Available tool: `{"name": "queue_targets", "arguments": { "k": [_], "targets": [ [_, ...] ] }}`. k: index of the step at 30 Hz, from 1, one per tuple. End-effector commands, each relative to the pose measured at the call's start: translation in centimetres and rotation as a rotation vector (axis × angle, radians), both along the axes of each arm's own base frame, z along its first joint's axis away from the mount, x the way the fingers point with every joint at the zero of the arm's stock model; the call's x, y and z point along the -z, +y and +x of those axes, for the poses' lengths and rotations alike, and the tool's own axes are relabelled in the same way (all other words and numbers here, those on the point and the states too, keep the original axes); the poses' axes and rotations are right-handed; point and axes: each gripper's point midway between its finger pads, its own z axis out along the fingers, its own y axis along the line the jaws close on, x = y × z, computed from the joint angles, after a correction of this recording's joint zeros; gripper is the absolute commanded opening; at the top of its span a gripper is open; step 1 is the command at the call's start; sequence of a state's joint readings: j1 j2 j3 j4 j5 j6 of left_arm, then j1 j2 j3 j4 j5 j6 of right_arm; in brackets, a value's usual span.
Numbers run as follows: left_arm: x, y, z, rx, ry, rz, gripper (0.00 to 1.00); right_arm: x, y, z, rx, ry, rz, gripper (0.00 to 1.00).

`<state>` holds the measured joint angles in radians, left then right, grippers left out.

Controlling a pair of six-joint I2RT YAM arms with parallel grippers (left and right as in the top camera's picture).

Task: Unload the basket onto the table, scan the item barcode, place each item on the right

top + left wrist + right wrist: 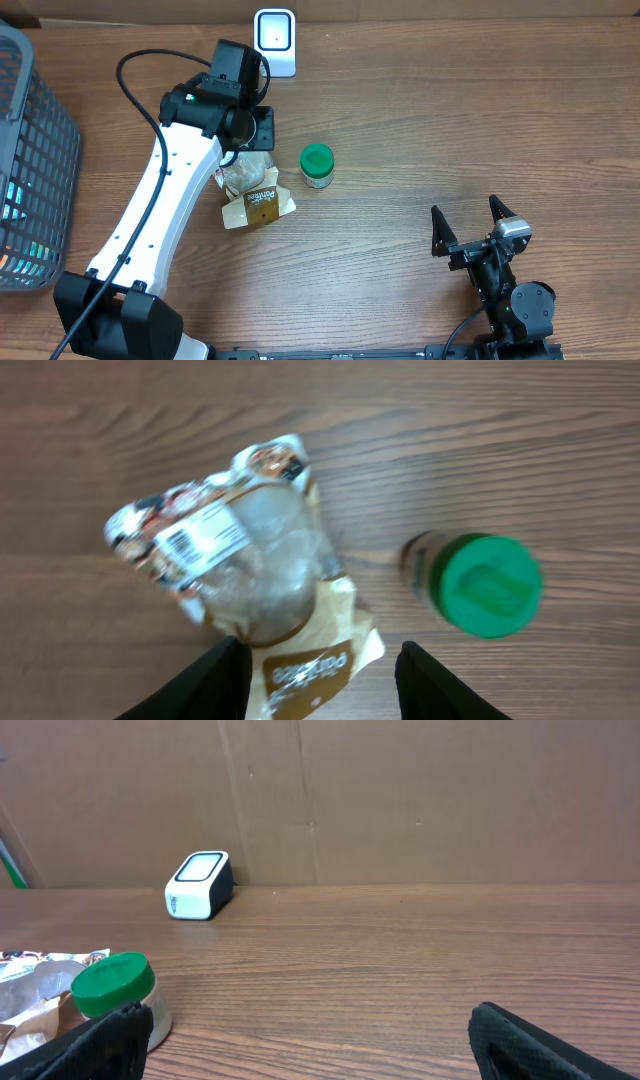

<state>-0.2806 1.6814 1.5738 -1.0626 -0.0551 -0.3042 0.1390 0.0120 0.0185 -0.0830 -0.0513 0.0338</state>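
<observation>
The item, a clear and brown snack bag [252, 190], lies flat on the wooden table, and its white barcode label [186, 542] faces up. My left gripper [322, 682] hovers part open well above the bag, with its black fingers [205, 685] on either side and not gripping it. From overhead the left gripper [260, 130] is over the bag's far end. The white scanner [274, 40] stands at the table's back edge, also visible as the scanner [198, 885] in the right wrist view. My right gripper [470, 228] rests open near the front right, holding nothing.
A green-lidded jar [318, 165] stands just right of the bag. A grey wire basket [35, 160] takes up the left edge. A cardboard wall [400, 800] rises behind the table.
</observation>
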Motion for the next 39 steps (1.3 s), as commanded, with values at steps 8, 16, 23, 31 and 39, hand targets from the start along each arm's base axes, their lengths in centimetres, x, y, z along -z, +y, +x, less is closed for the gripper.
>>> {"name": "queue_targets", "arguments": {
  "k": [8, 16, 23, 31, 39],
  "targets": [
    [2.5, 2.6, -1.1, -0.174, 0.05, 0.075, 0.49, 0.2, -0.2, 0.0, 0.009, -0.001, 0.004, 1.0],
    [6.8, 2.7, -1.7, -0.192, 0.09, 0.078, 0.48, 0.2, -0.2, 0.0, 0.009, -0.001, 0.004, 1.0],
    [9.6, 2.6, -3.1, -0.191, 0.151, 0.074, 0.41, 0.2, -0.2, 0.0, 0.009, -0.001, 0.004, 1.0],
    [12.0, 2.1, -4.2, -0.174, 0.187, 0.044, 0.15, 0.2, -0.2, 0.0, 0.009, -0.001, 0.004, 1.0],
    [15.0, 2.3, -6.5, -0.167, 0.277, 0.05, 0.04, 0.2, -0.2, 0.0, 0.009, -0.001, 0.004, 1.0]
  ]
}}
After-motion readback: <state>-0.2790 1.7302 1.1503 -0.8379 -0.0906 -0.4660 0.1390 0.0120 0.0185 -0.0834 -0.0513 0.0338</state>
